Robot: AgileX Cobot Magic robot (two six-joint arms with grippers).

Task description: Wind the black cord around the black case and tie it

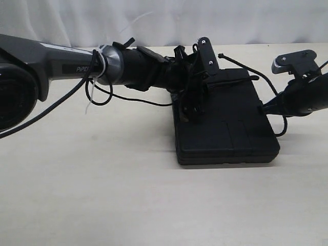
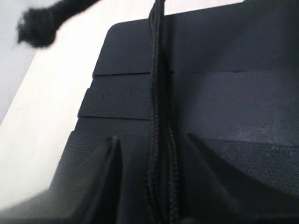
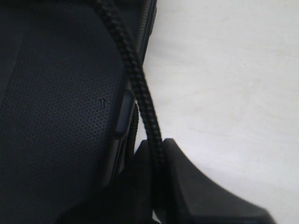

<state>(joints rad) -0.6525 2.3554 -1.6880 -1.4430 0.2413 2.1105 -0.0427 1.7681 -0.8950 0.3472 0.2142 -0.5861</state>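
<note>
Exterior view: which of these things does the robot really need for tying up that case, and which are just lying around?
Part of the job: black cord; black case; left end effector; right end effector.

Just there: table; white backdrop; white zip tie on the left arm; arm's own cable.

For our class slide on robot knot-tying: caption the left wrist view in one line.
The open left gripper straddles the black cord running across the black case.
</note>
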